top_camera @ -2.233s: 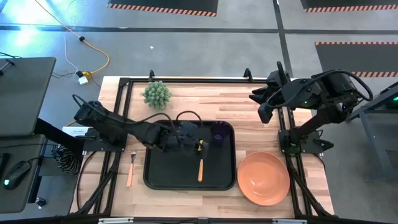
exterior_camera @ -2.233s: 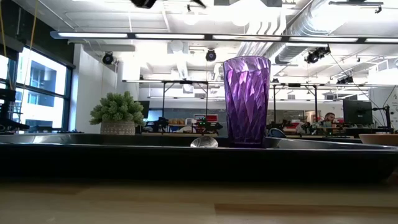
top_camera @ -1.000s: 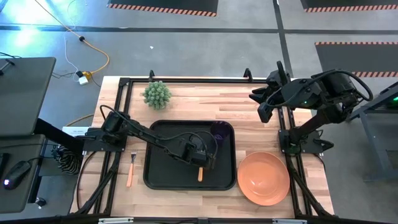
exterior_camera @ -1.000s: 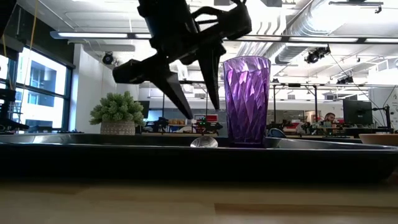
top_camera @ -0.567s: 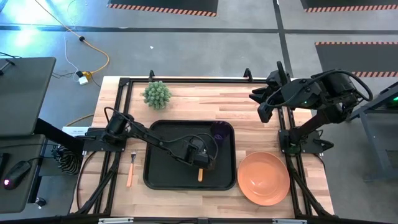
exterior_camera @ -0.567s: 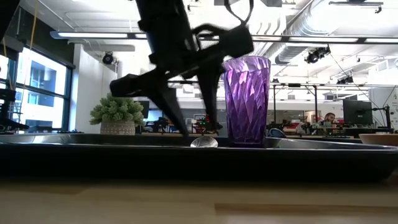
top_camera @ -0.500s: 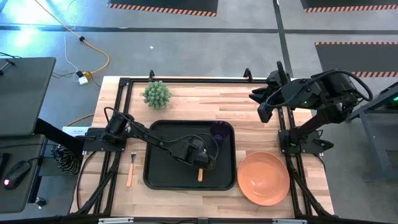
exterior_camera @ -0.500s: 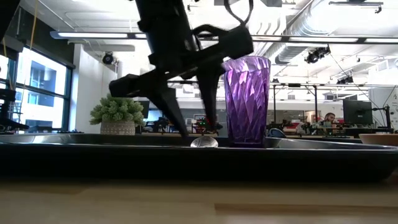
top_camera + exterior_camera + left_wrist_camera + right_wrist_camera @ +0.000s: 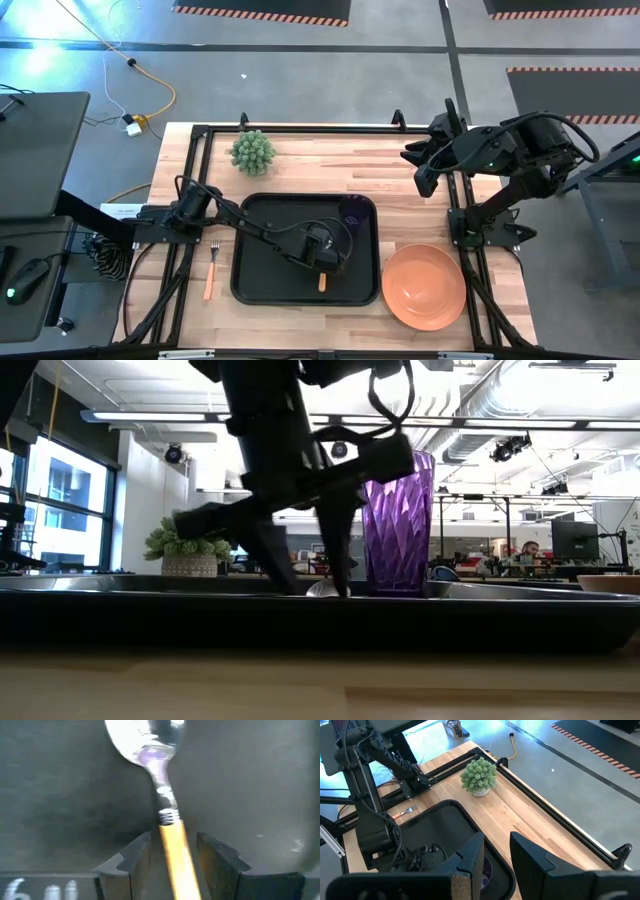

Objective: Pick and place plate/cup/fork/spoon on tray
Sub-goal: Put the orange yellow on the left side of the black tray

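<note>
The spoon (image 9: 150,750) lies on the black tray (image 9: 258,280), its silver bowl toward the table's far edge and its orange handle (image 9: 321,282) toward the near edge. My left gripper (image 9: 173,840) is open and low over the tray. Its two fingers stand on either side of the handle's bowl end with a gap on each side. The purple cup (image 9: 352,212) stands upright in the tray's far right corner. The fork (image 9: 210,270) lies on the table left of the tray. The orange plate (image 9: 424,285) lies right of it. My right gripper (image 9: 495,852) is open and empty, held high at the far right.
A spiky green plant (image 9: 252,150) in a pot stands at the table's far left. The cup (image 9: 396,520) stands close to the right of my left gripper's fingers (image 9: 337,560). Bare wood lies between the tray and the far edge.
My left gripper has gone down toward the tray and a little toward the near edge, so its open fingers now straddle the spoon's handle. The spoon, cup, fork and plate have stayed in place.
</note>
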Robot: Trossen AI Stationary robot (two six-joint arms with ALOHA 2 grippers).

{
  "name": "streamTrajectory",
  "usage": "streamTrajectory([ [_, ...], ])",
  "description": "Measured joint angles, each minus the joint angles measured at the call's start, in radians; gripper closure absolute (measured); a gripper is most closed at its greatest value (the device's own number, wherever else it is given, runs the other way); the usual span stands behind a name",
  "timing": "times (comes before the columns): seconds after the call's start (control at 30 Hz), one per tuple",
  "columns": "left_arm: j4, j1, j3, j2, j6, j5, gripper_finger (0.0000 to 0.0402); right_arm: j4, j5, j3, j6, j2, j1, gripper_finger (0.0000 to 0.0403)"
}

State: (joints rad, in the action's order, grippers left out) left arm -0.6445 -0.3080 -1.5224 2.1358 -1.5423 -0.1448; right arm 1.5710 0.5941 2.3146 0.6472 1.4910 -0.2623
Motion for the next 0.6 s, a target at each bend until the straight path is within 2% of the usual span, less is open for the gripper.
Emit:
streamTrajectory([
  [0.6, -0.017, 0.0, -0.001, 0.01, 0.009, 0.003, 0.0317, 0.0, 0.0, 0.0, 0.0, 0.0, 0.0, 0.0316],
])
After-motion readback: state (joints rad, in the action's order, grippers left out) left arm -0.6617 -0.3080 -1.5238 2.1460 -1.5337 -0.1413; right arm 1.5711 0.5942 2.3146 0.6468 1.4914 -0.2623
